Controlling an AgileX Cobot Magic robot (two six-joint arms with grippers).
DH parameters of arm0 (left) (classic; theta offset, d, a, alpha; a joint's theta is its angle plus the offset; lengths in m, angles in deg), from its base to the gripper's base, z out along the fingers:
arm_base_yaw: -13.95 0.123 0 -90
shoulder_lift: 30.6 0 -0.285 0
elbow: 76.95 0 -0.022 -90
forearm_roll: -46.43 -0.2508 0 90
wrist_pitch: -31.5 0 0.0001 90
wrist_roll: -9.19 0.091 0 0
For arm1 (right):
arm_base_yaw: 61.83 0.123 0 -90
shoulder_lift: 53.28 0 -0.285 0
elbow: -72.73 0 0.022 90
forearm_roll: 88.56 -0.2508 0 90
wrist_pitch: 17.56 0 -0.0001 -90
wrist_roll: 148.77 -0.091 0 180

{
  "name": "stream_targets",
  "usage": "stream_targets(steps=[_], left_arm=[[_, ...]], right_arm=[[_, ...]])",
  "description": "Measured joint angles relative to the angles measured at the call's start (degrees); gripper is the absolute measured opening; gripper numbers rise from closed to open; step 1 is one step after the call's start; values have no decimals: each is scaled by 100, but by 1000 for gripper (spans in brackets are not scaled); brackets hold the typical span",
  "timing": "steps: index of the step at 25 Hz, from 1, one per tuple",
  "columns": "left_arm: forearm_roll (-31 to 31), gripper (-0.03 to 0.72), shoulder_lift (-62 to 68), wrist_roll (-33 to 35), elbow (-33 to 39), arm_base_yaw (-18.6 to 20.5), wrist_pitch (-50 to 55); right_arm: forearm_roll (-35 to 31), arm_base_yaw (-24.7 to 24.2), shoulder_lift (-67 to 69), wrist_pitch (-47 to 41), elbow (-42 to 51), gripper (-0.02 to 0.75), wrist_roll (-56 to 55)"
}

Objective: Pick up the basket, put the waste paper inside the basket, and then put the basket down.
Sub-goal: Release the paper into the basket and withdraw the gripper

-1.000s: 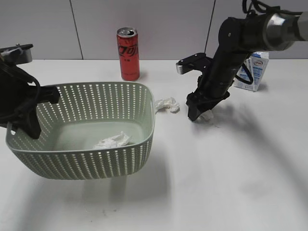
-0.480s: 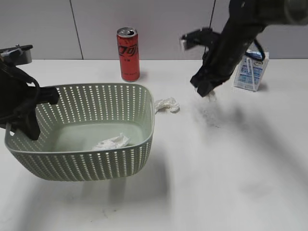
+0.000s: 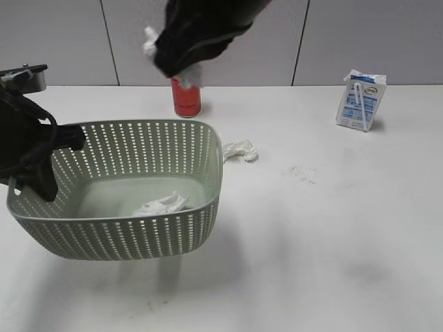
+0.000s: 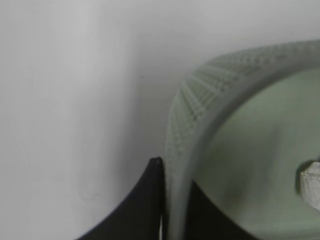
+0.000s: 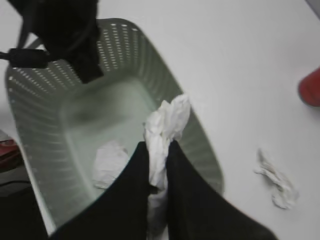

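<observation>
The pale green slotted basket [image 3: 145,145] hangs tilted above the table, its left rim clamped in my left gripper [image 3: 38,169]; the left wrist view shows the jaws [image 4: 172,170] shut on the rim [image 4: 200,100]. One white paper wad [image 3: 163,203] lies inside the basket. My right gripper [image 3: 166,59] is high over the basket's far side, shut on a second wad [image 5: 165,125]; the right wrist view looks down into the basket [image 5: 45,130] past it. A third wad [image 3: 241,150] lies on the table right of the basket and also shows in the right wrist view [image 5: 276,180].
A red can [image 3: 185,100] stands behind the basket, partly hidden by my right arm. A blue-and-white drink carton [image 3: 360,100] stands at the back right. A grey wall runs along the table's far edge.
My right gripper lifted a paper wad from the table at the right and swung up and left, now over the basket's far side. The basket and left arm barely moved.
</observation>
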Motion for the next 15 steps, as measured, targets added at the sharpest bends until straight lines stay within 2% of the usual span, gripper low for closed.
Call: stream_targets(steps=[2, 4, 6, 8, 11, 15], left_arm=[[-5, 5, 0, 0, 0, 0, 0], [-5, 5, 0, 0, 0, 0, 0], [-5, 5, 0, 0, 0, 0, 0], [-5, 5, 0, 0, 0, 0, 0], [-5, 5, 0, 0, 0, 0, 0], [-54, 5, 0, 0, 0, 4, 0]], right_arm=[[-14, 300, 131, -7, 11, 39, -50], [-24, 494, 350, -38, 13, 90, -104], [-24, 559, 621, -66, 24, 209, -119], [-18, 572, 853, -76, 29, 382, -142], [74, 572, 1020, -78, 42, 561, -232], [825, 486, 939, -138, -224, 608, -863]])
